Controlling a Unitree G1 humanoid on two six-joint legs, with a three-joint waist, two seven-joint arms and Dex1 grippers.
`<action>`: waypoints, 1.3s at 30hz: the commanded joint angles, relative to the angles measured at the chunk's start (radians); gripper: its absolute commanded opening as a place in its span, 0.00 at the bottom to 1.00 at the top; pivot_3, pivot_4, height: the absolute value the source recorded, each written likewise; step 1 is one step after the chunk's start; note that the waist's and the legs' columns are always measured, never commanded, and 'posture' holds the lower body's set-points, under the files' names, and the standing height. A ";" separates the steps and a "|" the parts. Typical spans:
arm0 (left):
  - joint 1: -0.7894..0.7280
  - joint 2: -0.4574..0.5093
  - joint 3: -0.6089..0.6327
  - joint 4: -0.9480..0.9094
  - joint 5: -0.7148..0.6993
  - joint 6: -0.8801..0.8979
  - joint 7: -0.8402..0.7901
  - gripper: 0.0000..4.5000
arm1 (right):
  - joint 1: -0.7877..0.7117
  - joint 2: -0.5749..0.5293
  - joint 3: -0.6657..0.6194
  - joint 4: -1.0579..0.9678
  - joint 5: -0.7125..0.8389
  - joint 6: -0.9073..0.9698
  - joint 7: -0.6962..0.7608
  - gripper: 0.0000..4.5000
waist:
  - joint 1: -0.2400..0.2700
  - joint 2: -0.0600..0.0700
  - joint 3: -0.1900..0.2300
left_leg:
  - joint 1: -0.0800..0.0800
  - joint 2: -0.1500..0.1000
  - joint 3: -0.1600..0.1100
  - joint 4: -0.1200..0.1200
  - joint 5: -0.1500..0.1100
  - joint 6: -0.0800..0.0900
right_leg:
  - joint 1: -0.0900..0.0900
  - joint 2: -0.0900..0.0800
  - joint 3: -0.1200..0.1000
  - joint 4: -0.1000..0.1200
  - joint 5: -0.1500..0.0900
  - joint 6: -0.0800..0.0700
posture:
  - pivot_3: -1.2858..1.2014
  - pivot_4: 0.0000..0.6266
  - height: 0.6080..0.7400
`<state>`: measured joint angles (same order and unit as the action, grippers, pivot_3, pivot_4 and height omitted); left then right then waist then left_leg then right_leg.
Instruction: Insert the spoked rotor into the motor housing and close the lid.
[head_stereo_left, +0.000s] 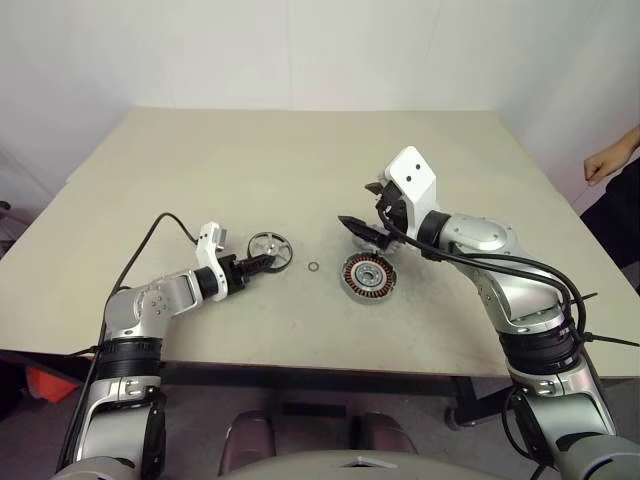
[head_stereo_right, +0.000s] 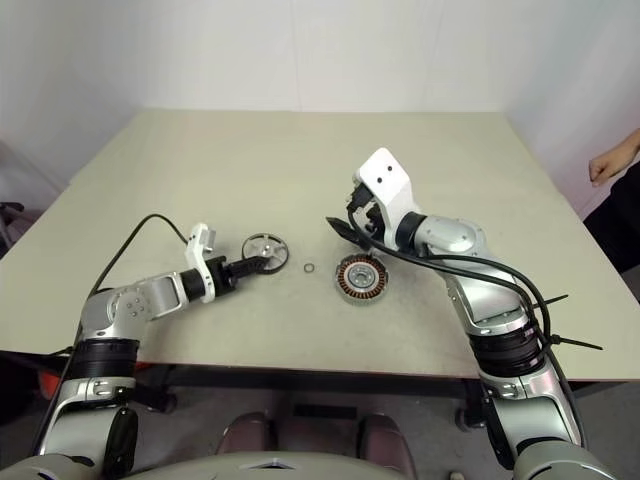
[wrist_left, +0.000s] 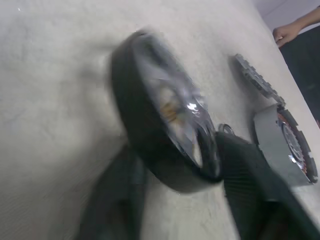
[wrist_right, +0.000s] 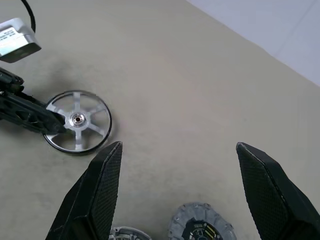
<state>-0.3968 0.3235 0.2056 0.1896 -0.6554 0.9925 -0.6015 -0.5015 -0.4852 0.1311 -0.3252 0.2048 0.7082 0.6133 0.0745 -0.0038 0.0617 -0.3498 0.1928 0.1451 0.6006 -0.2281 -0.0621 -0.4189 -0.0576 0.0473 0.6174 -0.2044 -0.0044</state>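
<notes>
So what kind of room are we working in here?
Probably a lab or test bench rather than a factory line: a plain beige table against bare white walls, with only motor parts laid out, the spoked rotor and the motor housing.

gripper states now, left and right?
Left gripper: fingers on either side of the spoked rotor's rim; firm grip cannot be told.
Right gripper: open, holding nothing, above the motor housing.
</notes>
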 joint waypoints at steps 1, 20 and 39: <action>-0.022 -0.011 0.017 0.012 0.002 -0.002 0.034 0.28 | -0.020 0.002 -0.009 -0.017 -0.001 -0.024 -0.007 0.91 | 0.000 0.000 0.000 | 0.001 0.000 0.000 0.000 0.000 0.000 | 0.001 0.000 0.000 0.000 0.000 0.000 | 0.52 0.00 1.00; -0.122 -0.156 0.170 0.185 -0.096 -0.041 0.143 0.17 | -0.022 0.000 -0.007 0.007 -0.026 -0.040 -0.014 0.91 | 0.005 0.000 0.000 | 0.003 0.000 0.000 0.001 0.002 -0.001 | 0.004 -0.001 0.000 0.001 0.000 0.000 | 0.52 0.00 1.00; -0.466 -0.296 0.253 0.752 -0.048 -0.246 0.138 0.17 | -0.002 -0.003 -0.012 0.004 -0.052 -0.054 -0.024 0.91 | 0.021 -0.002 0.001 | -0.001 0.001 -0.002 -0.004 0.002 0.000 | 0.004 -0.001 -0.002 -0.010 0.001 0.000 | 0.52 0.00 1.00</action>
<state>-0.8383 0.0159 0.4596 0.9353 -0.7170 0.7712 -0.4578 -0.4933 -0.4840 0.1352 -0.2883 0.1563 0.6727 0.6011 0.0958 -0.0059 0.0630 -0.3505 0.1941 0.1429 0.5967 -0.2258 -0.0620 -0.4145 -0.0584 0.0453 0.6078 -0.2035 -0.0042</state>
